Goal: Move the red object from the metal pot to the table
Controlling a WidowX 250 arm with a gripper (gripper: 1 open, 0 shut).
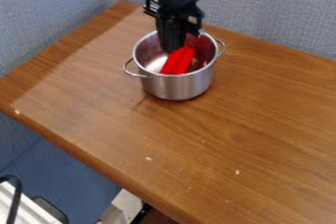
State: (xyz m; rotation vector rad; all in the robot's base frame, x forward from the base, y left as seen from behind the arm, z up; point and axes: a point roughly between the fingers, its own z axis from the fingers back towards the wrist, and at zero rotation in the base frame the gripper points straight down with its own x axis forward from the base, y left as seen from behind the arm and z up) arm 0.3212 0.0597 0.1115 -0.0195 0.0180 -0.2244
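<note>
Red block [183, 58] is not held by the gripper [176, 45], its lower end leaning inside the steel pot [175, 69], which stands toward the far side of the table [197, 144]. The lift is best carried straight up until the low end is seen clear of the rim, so the pot is not dragged or tipped; only then should it be swung over bare wood. The arm is held upright above the pot, fingers pointed down.
</note>
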